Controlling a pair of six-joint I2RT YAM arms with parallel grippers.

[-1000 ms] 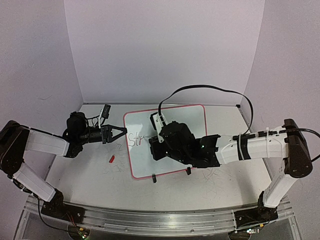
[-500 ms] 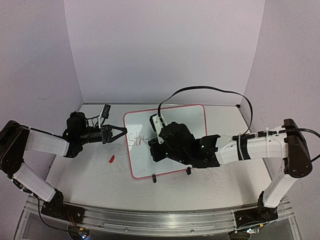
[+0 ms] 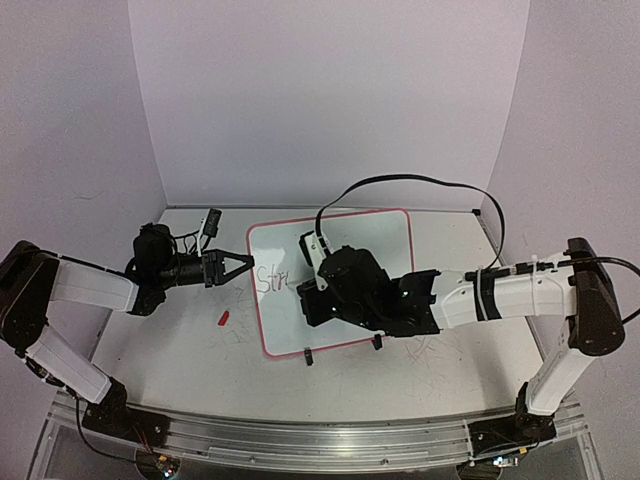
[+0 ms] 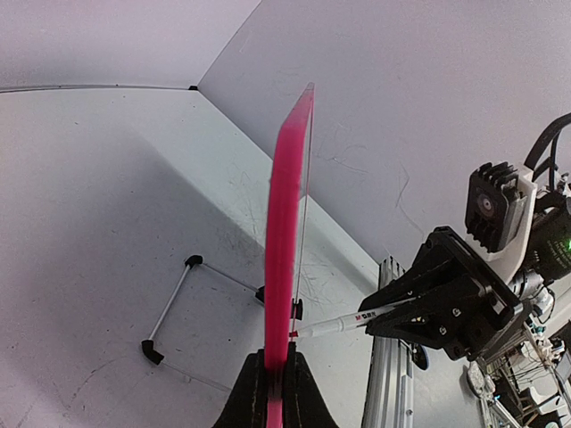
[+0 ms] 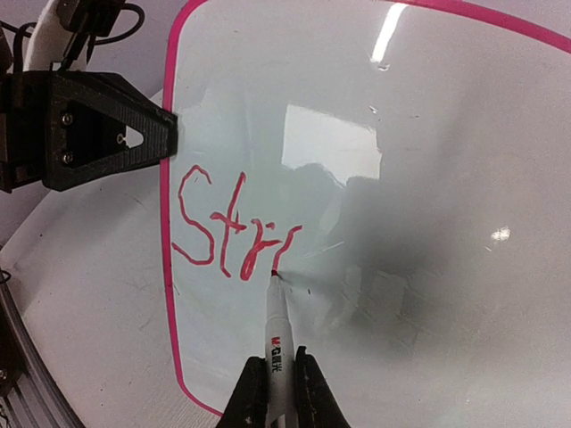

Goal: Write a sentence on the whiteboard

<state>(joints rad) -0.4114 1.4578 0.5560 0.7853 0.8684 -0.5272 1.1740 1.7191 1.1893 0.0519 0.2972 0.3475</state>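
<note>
- The two arm bases were seen at the near edge of the table (image 3: 180,355).
- The left arm (image 3: 90,286) was bent out to the left side and then stretched to the right, low over the table.
- The right arm (image 3: 510,292) was raised at its elbow on the right side and stretched to the left, over the whiteboard (image 3: 385,235).
- A small red cap (image 3: 223,319) was seen lying on the table, near the board's left side and apart from both claws.
- The left claw (image 3: 240,265) was pinched shut on the board's left rim, and the pink edge was held between its fingers (image 4: 308,406).
- The right claw (image 5: 277,383) was closed tight on a white marker (image 5: 276,325), which was pointed away from the wrist.
- The marker tip was set against the board, at the bottom of the last red stroke.
- The whiteboard was placed in the middle of the table, between the two arms.
- The sentence (image 5: 234,234) was found near the board's left edge, just beside the left claw. Only "Str" and one more short stroke were written.
- From above, the marker and the middle of the board were hidden under the right wrist.
- In the left wrist view the board was seen only edge-on, so its writing side could not be seen.
- In the right wrist view the board's right side was cut off, and the tiny print on the marker could not be read.
- A black cable (image 3: 400,180) was arched above the board's far edge, in front of the plain back wall (image 3: 330,90).
</note>
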